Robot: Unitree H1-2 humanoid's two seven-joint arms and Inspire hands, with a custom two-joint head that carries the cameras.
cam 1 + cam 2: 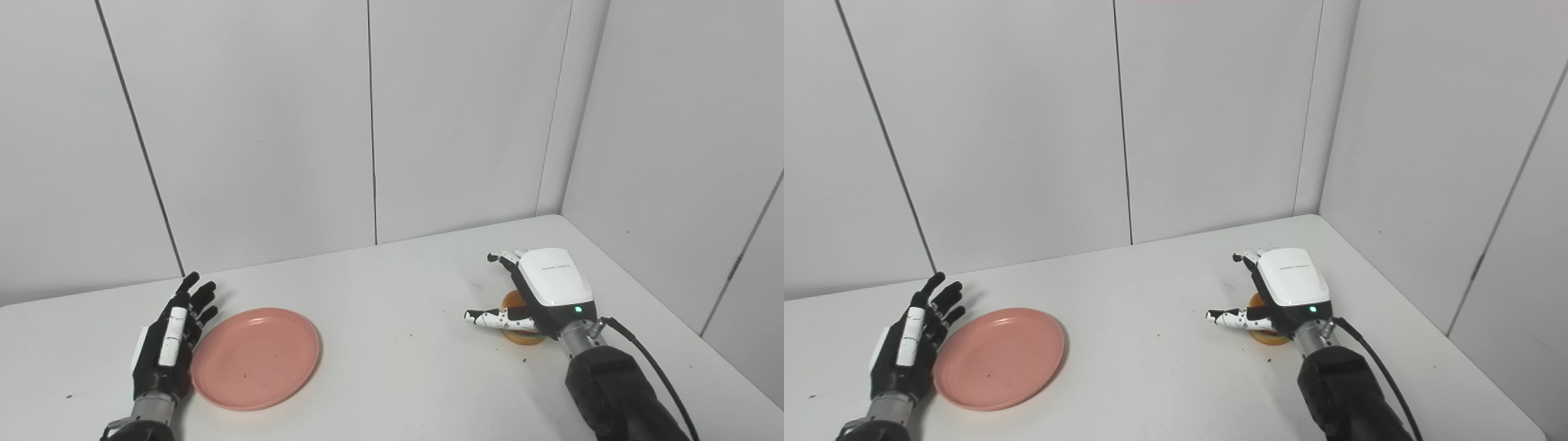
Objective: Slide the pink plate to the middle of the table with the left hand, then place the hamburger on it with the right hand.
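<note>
Left hand [168, 343] first, seen from the left eye: black, standing on edge at the near left of the white table [392, 294], fingers straight and spread a little, nothing in its grasp. It sits right against the left rim of the pink plate [256, 358], and whether it actually touches the rim cannot be told. That plate lies flat and bare at the left of the table, well short of the middle. Over on the right, the right hand [539, 294] with its white back plate is poised over the hamburger [520, 334], fingers extended forward and thumb [490, 318] jutting out to the left; the hand is open, with no grip on the bun. Only an orange-tan sliver of the hamburger peeks out beneath the palm, resting on the table.

Now the right eye view, same story from a shade to the right: left hand [909, 352] splayed beside the pink plate [998, 358], right hand [1283, 291] covering most of the hamburger [1268, 337], a green light glowing at the wrist. Plate and hamburger lie well apart, with bare tabletop between them.
</note>
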